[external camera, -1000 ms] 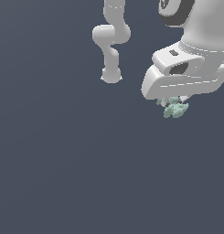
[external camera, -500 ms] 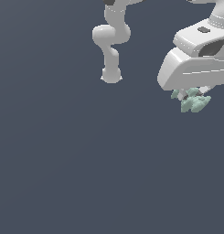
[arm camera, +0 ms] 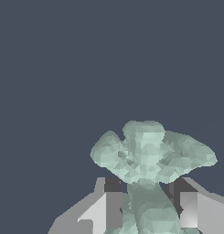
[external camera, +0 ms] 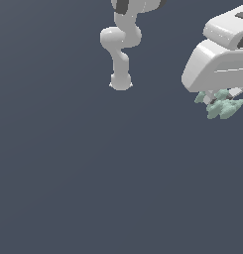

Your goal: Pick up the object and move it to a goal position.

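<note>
The object [external camera: 220, 106] is a small pale mint-green lump with leaf-like lobes. It hangs under the white gripper [external camera: 219, 100] at the exterior view's right edge, above the dark floor. The wrist view has the object [arm camera: 150, 155] filling the lower middle, its stem running down between the two grey fingers [arm camera: 109, 208]. The gripper [arm camera: 147, 205] is shut on that stem, one finger on each side. In the exterior view the white hand hides most of the fingers.
The arm's white base and lower links [external camera: 120, 59] stand at the upper middle of the exterior view. A flat dark grey floor [external camera: 93, 173] fills everything else. No goal marker shows in either view.
The gripper has travelled toward the exterior view's right and slightly upward, carrying the object with it. The hold on the object looks the same.
</note>
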